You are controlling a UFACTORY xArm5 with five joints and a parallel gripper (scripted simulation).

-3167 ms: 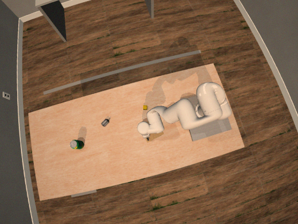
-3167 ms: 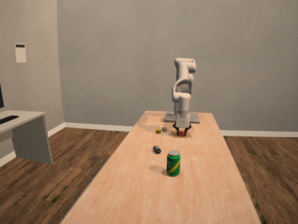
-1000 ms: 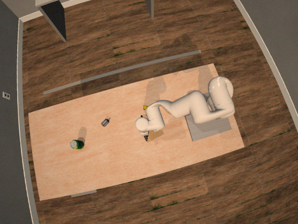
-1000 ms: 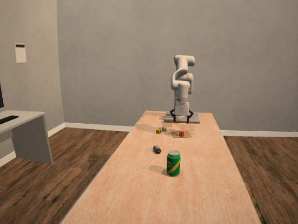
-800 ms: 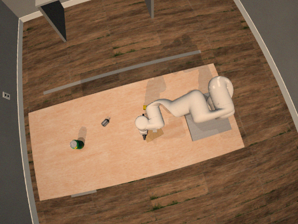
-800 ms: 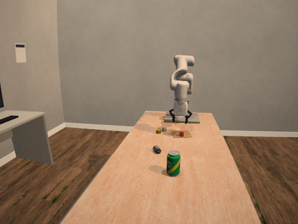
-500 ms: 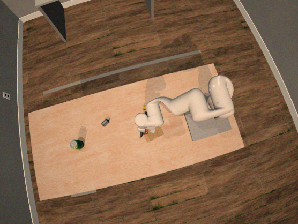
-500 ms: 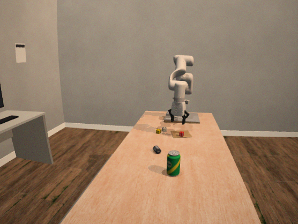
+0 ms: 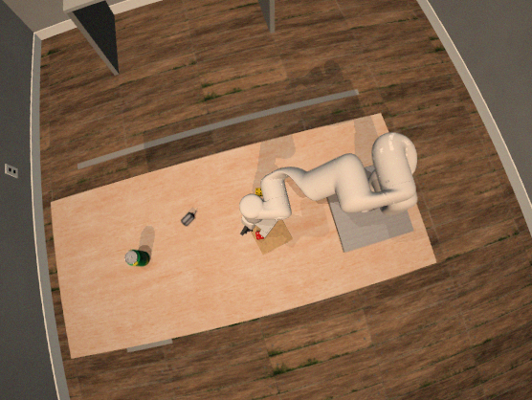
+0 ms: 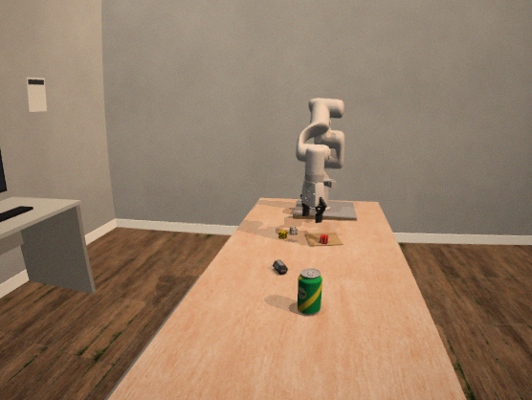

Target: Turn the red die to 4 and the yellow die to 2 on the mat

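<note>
The red die sits flat on the small brown mat; it also shows in the overhead view at the mat's left edge. The yellow die and the white die lie on the table left of the mat, off it. In the overhead view only the yellow die shows, beside the arm; the white die is hidden under the arm. My gripper is open and empty, raised above the table over the mat area. The top numbers are too small to read.
A green soda can stands nearer the camera on the table, also in the overhead view. A small dark object lies between the can and the dice. The robot base plate is at the far end.
</note>
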